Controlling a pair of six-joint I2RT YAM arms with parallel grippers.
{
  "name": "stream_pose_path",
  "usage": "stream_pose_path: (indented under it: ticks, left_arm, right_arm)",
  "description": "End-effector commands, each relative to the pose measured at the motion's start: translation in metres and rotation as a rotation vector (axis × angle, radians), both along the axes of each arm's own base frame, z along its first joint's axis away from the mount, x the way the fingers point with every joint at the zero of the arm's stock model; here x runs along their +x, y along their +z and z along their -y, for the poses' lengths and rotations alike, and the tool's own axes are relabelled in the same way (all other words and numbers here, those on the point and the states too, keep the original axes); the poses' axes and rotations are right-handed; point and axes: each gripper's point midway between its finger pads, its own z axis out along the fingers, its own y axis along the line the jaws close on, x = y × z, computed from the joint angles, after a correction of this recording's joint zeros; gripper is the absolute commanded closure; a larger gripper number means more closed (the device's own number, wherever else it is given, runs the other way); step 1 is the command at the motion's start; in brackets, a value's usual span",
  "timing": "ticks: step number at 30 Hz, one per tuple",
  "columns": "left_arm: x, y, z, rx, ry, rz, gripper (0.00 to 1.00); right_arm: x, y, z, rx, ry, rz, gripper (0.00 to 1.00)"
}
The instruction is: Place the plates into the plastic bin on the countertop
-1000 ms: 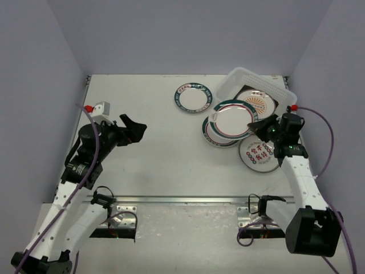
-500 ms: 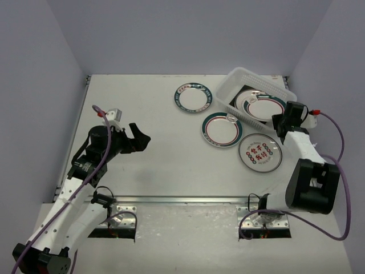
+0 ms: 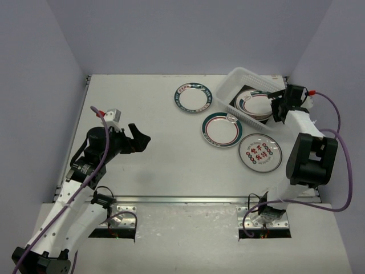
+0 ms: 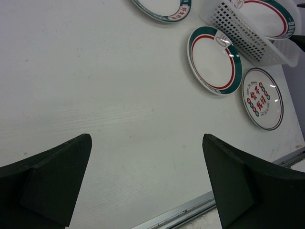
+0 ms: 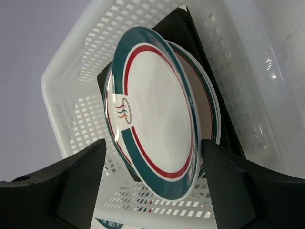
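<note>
both left hand point(image 4: 147, 138) and right hand point(image 5: 153, 143) gape empty; ringed plate point(image 5: 157, 119) half-hides dark plate point(image 5: 178, 24).

Countertop point(image 3: 148, 165): plastic bin point(image 3: 230, 85) far right; ringed plate point(image 3: 193, 97), teal-rimmed plate point(image 3: 221, 129), red-character plate point(image 3: 260, 152) flat beside it.

**Arm poses.** Left arm point(image 3: 71, 185) is bent at the elbow, with its wrist raised over the left half of the workspace. The left gripper point(image 3: 138, 135) points right, jaws spread wide and empty. Right arm point(image 3: 311, 157) rises steeply and reaches to the far right. The right gripper point(image 3: 278, 106) points left, jaws likewise spread, gripping nothing.
</note>
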Motion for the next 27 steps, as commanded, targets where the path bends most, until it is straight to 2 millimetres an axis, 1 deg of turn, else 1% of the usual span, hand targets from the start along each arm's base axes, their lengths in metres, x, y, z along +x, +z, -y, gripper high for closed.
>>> stream_pose_path:
  ticks: [1,3,4,6,9,11,12,13,14,15,16,17,18,19,20,21,22,23,24,25,26,27]
  left_arm:
    - [0.003,0.015,0.004,-0.006,-0.022,0.064,0.0]
    - [0.004,0.013,0.005,-0.005,-0.023,0.056,0.0]
    - [0.005,0.011,0.006,-0.005,-0.029,0.047,0.0]
    - [0.007,0.003,0.009,0.0,-0.04,0.014,0.0]
    - [0.008,-0.004,0.012,0.003,-0.054,-0.017,0.0]
    - [0.009,-0.006,0.013,0.001,-0.059,-0.027,0.0]
    - [0.009,-0.007,0.014,-0.004,-0.064,-0.034,0.0]
    - [0.01,-0.011,0.018,-0.016,-0.073,-0.054,0.0]
    - [0.011,-0.016,0.021,-0.044,-0.064,-0.09,0.0]
    - [0.013,-0.021,0.026,-0.086,-0.061,-0.12,0.0]
    - [0.014,-0.025,0.033,-0.133,-0.066,-0.143,0.0]
    - [0.015,-0.03,0.044,-0.204,-0.084,-0.161,0.0]
    - [0.015,-0.034,0.057,-0.284,-0.11,-0.179,0.0]
    - [0.015,-0.039,0.067,-0.341,-0.114,-0.197,0.0]
    - [0.019,-0.042,0.079,-0.37,-0.099,-0.191,0.0]
    - [0.023,-0.043,0.096,-0.396,-0.087,-0.17,0.0]
    - [0.03,-0.044,0.111,-0.413,-0.083,-0.175,0.0]
    - [0.036,-0.042,0.126,-0.433,-0.088,-0.168,0.0]
    - [0.039,-0.029,0.145,-0.459,-0.116,-0.135,0.0]
    - [0.045,-0.031,0.156,-0.461,-0.12,-0.144,0.0]
    - [0.054,-0.06,0.169,-0.427,-0.107,-0.213,0.0]
    - [0.06,-0.071,0.179,-0.42,-0.1,-0.244,0.0]
  right_arm:
    - [-0.001,0.014,-0.009,0.004,0.07,-0.035,0.18]
    - [-0.007,0.024,-0.016,0.001,0.099,-0.029,0.13]
    - [-0.012,0.029,-0.022,-0.011,0.119,-0.038,0.08]
    - [-0.022,0.032,-0.024,-0.026,0.114,-0.079,0.03]
    - [-0.033,0.036,-0.024,-0.031,0.112,-0.125,0.01]
    - [-0.036,0.043,-0.031,-0.014,0.144,-0.115,0.01]
    - [-0.038,0.05,-0.037,-0.01,0.168,-0.093,0.01]
    - [-0.04,0.064,-0.053,0.009,0.238,-0.043,0.01]
    - [-0.041,0.076,-0.065,-0.006,0.302,0.003,0.01]
    - [-0.043,0.087,-0.085,-0.019,0.391,0.052,0.01]
    - [-0.048,0.098,-0.111,-0.027,0.495,0.103,0.01]
    - [-0.057,0.115,-0.137,-0.041,0.605,0.166,0.01]
    - [-0.07,0.134,-0.163,-0.058,0.718,0.236,0.01]
    - [-0.085,0.148,-0.186,-0.069,0.816,0.291,0.01]
    - [-0.103,0.158,-0.208,-0.066,0.919,0.336,0.01]
    - [-0.126,0.168,-0.229,-0.059,1.025,0.392,0.01]
    - [-0.145,0.18,-0.24,-0.046,1.082,0.46,0.01]
    - [-0.166,0.189,-0.249,-0.03,1.138,0.519,0.01]
    - [-0.188,0.189,-0.256,-0.001,1.188,0.559,0.01]
    - [-0.2,0.187,-0.256,0.001,1.195,0.574,0.01]
    - [-0.21,0.172,-0.254,0.009,1.19,0.559,0.01]
    - [-0.217,0.169,-0.253,-0.006,1.184,0.573,0.01]
